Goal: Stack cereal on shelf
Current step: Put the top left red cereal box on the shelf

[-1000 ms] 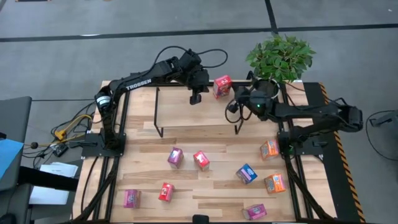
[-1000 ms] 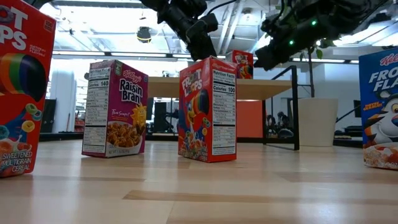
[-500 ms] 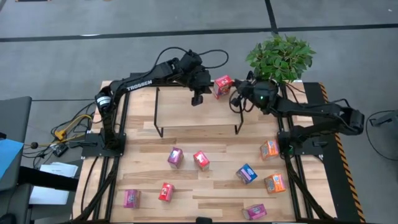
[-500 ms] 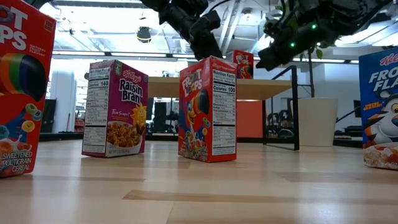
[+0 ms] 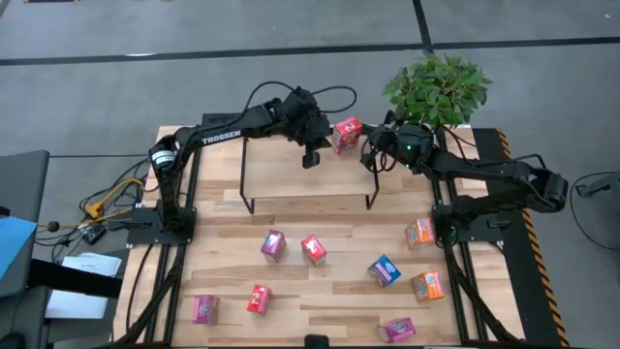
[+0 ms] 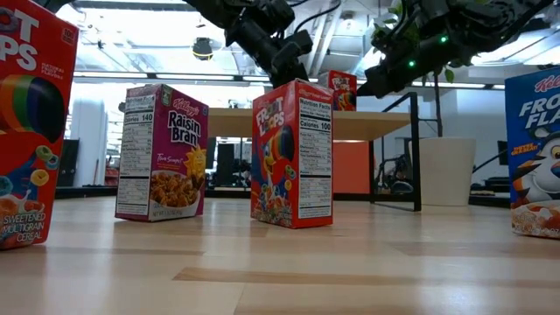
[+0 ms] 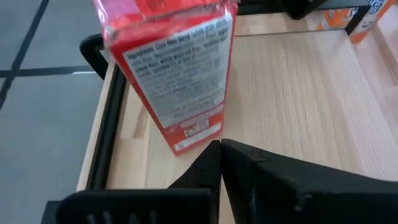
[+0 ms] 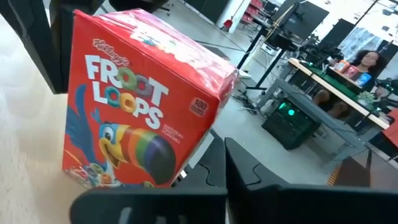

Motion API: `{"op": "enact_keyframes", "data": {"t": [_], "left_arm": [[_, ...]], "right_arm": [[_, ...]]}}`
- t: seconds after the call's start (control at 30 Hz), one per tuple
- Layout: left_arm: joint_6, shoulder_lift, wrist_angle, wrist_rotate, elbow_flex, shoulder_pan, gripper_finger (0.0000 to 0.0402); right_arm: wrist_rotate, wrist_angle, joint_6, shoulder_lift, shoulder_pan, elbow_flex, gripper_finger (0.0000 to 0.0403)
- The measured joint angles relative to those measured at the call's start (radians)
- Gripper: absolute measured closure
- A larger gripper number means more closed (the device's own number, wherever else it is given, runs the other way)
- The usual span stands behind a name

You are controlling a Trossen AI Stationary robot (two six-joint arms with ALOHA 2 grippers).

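Observation:
One red cereal box (image 5: 346, 134) stands upright on the shelf (image 5: 291, 173), at the board's far right corner; it also shows in the low view (image 6: 341, 90). My left gripper (image 5: 310, 157) hovers shut over the board just left of the box (image 7: 168, 68), its fingertips (image 7: 219, 149) a little short of the box's bottom edge. My right gripper (image 5: 372, 155) is shut at the box's right side, level with its printed front (image 8: 134, 124). Several other cereal boxes stand on the table nearer the front. My right gripper's shut fingertips (image 8: 219, 152) stand right beside the red box's lower side edge (image 8: 189, 165), coming nearly level from the table's right. Whether they touch the box I cannot tell.
A potted plant (image 5: 436, 89) stands behind the shelf's right end. On the table in front lie a magenta box (image 5: 273, 244), a red box (image 5: 313, 249), a blue one (image 5: 385, 270), orange ones (image 5: 418, 232) (image 5: 427, 285) and more near the front edge (image 5: 258, 299).
My right gripper has swung toward the table's far edge, from in front of the shelf's right leg up to the red box's side, staying shut. My left gripper has sunk a little toward the shelf board. The red box has kept its place.

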Motion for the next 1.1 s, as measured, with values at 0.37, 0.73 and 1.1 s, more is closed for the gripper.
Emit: {"op": "enact_keyframes", "data": {"t": [0.37, 0.73, 1.1], "left_arm": [[0.000, 0.000, 0.108, -0.026, 0.000, 0.002, 0.0401], [0.004, 0.000, 0.064, -0.049, 0.000, 0.006, 0.0401], [0.005, 0.000, 0.038, -0.137, 0.001, 0.005, 0.0401]], "right_arm": [[0.010, -0.044, 0.024, 0.000, 0.038, 0.000, 0.0392], [0.064, -0.046, 0.023, 0.000, 0.111, 0.000, 0.0373], [0.107, -0.087, 0.001, -0.041, 0.141, 0.000, 0.0376]]}}
